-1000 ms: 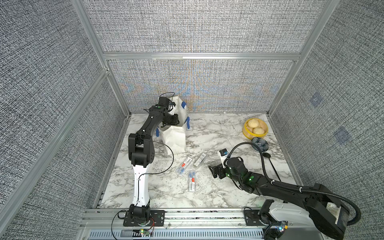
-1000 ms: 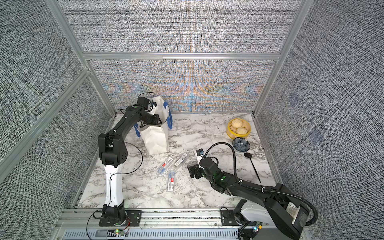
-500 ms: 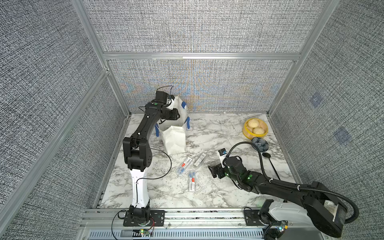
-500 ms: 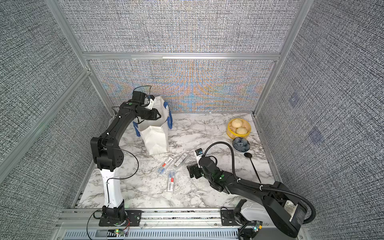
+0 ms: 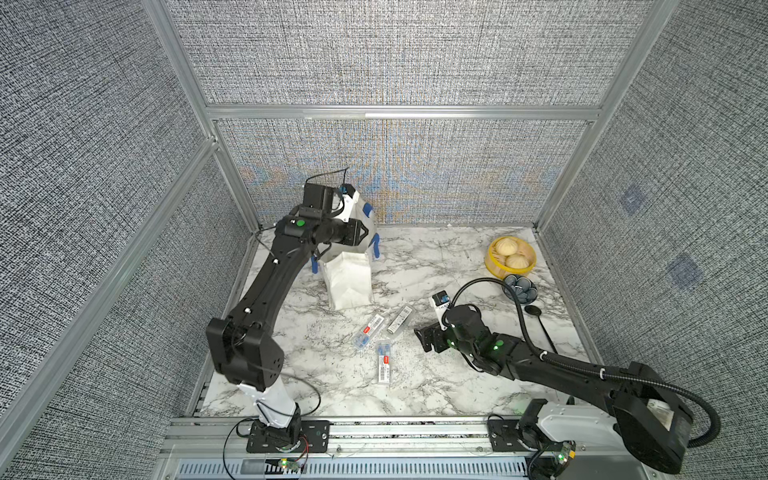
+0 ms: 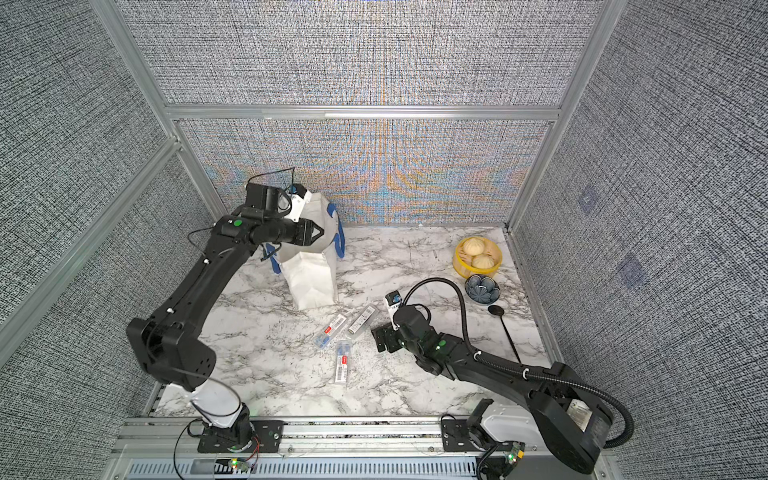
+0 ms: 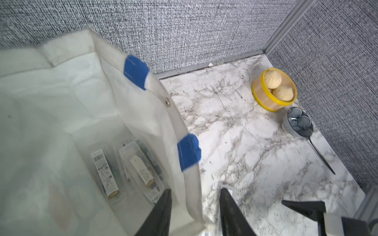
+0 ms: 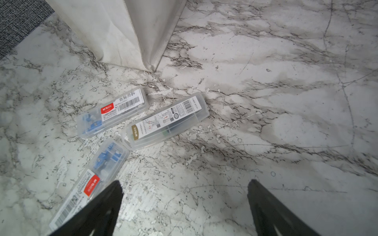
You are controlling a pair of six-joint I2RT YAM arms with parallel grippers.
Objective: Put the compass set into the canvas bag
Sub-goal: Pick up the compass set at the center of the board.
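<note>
The canvas bag (image 5: 349, 274) (image 6: 313, 278) stands upright at the back left, white with blue handles. My left gripper (image 5: 366, 232) (image 6: 322, 231) (image 7: 195, 191) is at its mouth, open. Both fingers are above the bag's rim (image 7: 155, 114), with no fabric between them. At least three clear compass set cases (image 7: 105, 171) (image 7: 143, 169) lie inside the bag. Three more compass set cases (image 5: 368, 330) (image 5: 400, 320) (image 5: 384, 362) lie on the table in front of the bag (image 8: 126, 30). My right gripper (image 5: 424, 337) (image 6: 380, 337) (image 8: 185, 182) hovers open just right of them, empty, beside the nearest case (image 8: 90, 179).
A yellow steamer basket (image 5: 492, 266) with two buns stands at the back right. A small blue bowl (image 5: 505, 286) and a black spoon (image 5: 536, 316) sit in front of it. Grey fabric walls enclose the marble table (image 5: 436, 257) on three sides.
The left arm's elbow swung toward the front left and its gripper rose at the bag's mouth, with the jaws parting a little. The right arm hardly moved.
</note>
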